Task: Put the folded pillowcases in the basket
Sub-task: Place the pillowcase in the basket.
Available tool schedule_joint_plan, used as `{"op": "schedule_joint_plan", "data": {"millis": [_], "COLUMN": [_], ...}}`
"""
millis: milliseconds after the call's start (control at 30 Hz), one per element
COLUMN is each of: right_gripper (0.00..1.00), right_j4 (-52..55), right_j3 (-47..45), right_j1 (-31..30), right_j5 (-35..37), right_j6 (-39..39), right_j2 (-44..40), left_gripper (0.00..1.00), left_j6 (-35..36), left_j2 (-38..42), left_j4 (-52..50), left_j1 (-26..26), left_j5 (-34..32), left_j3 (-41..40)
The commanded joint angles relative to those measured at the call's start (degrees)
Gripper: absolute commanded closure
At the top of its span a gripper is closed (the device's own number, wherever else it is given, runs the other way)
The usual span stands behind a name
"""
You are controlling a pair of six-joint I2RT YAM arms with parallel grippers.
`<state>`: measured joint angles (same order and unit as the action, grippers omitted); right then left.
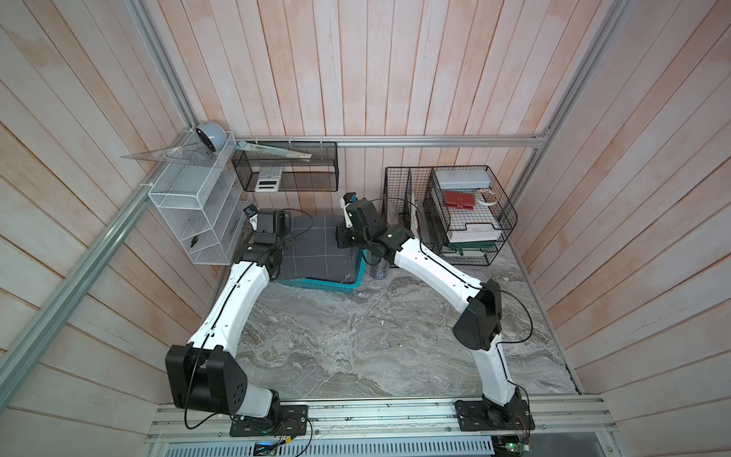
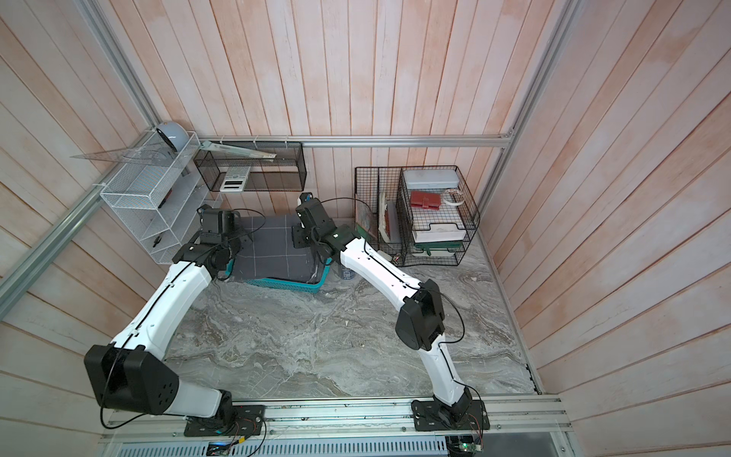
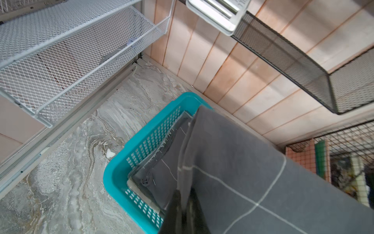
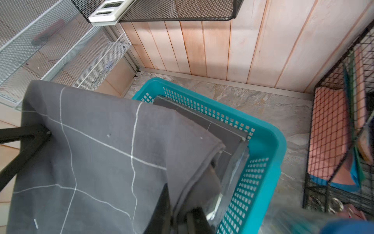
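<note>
At the back of the marble-patterned worktop (image 1: 375, 336), the teal basket (image 1: 316, 285) has folded grey cloth (image 3: 162, 172) lying on its floor, while the grey pillowcase (image 1: 316, 249) with thin white grid lines hangs spread over its open top. The left jaws are pinched together on one edge of the pillowcase and the right jaws are clamped on the opposite edge, as both wrist views show.
</note>
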<state>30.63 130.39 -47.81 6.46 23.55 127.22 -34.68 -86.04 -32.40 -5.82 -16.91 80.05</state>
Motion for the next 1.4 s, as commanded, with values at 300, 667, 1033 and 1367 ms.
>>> {"op": "schedule_joint_plan", "data": {"millis": [300,667,1033,1367], "right_gripper": [1.0,1.0,0.9,0.48], "right_j4": [10.7,9.1,9.4,9.7], "right_j3": [21.1,17.4,17.8,19.1], "right_j1": [2.8,3.2,3.3,3.0], "right_j5": [-0.2,-1.2,-1.5,-0.7], "right_j6": [0.3,1.8,3.0,0.5], "right_j2": [17.4,19.5,21.9,18.8], "left_gripper": [1.0,1.0,0.77,0.51], "left_j6": [2.4,2.8,3.6,3.0], "left_j2": [-17.1,-24.5,-29.6,-22.0], "left_j4": [5.3,4.9,1.9,3.9], "left_j1": [4.5,4.8,5.1,4.8], "left_j5": [7.9,6.5,5.8,6.6], "left_j3": [10.9,12.6,17.1,12.9]}}
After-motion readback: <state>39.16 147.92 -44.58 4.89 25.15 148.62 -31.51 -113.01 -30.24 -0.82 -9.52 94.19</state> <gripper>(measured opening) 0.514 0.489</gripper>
